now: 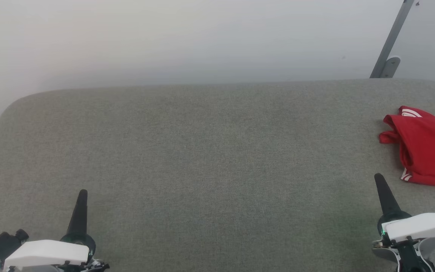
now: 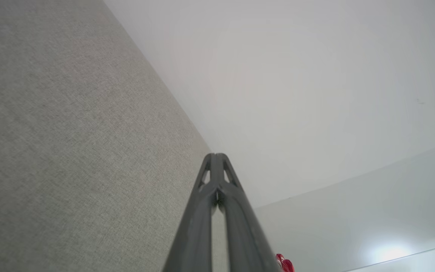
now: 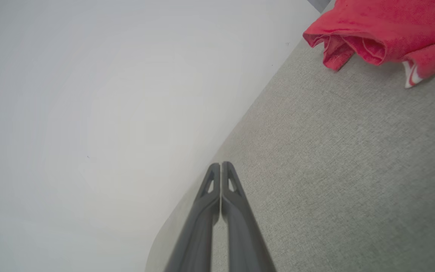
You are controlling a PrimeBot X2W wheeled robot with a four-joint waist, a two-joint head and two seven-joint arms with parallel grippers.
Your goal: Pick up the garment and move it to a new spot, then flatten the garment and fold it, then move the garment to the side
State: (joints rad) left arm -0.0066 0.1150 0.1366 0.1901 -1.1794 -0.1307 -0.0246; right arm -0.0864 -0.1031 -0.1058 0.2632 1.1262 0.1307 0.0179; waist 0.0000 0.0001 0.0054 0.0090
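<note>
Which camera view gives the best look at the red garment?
The head view: the red garment lies bunched on the grey surface at the picture's right edge, striped trim visible, partly cut off. The right wrist view shows it closer but cropped; the left wrist view, a tiny red scrap.

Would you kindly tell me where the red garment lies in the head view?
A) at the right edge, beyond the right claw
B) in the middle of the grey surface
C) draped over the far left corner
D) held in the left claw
A: the garment lies bunched at the right edge of the grey surface, beyond the shut right claw, apart from it.
</note>
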